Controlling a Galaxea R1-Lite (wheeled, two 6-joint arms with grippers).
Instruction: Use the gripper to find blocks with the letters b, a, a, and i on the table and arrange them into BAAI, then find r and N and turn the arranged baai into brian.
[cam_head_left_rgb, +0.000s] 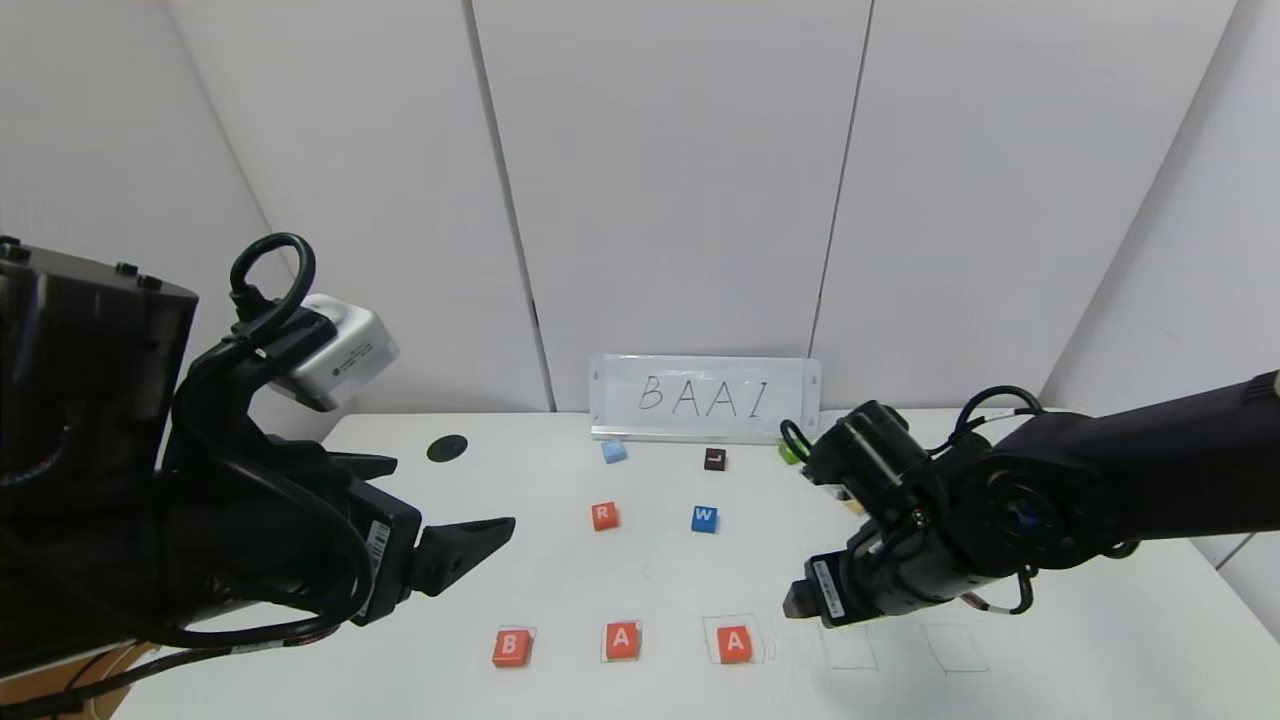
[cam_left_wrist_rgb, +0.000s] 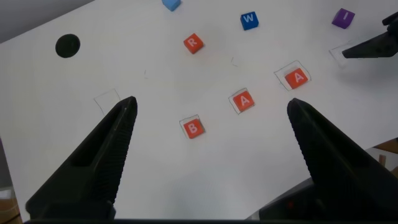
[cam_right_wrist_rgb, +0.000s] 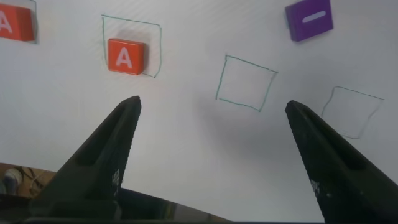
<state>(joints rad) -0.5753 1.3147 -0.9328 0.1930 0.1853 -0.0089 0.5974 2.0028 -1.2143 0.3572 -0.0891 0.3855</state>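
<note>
Hovering w/ jaws spread, nothing held: right gripper over drawn squares beside 2nd A. B, A, A blocks lined along table front; purple I apart, R behind. Left gripper parked, jaws released.

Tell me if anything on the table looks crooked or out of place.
Slightly. The second A block sits off-centre in its drawn square, crowding one side and a bit askew. The purple I block lies outside any outline, and the next square is empty.
</note>
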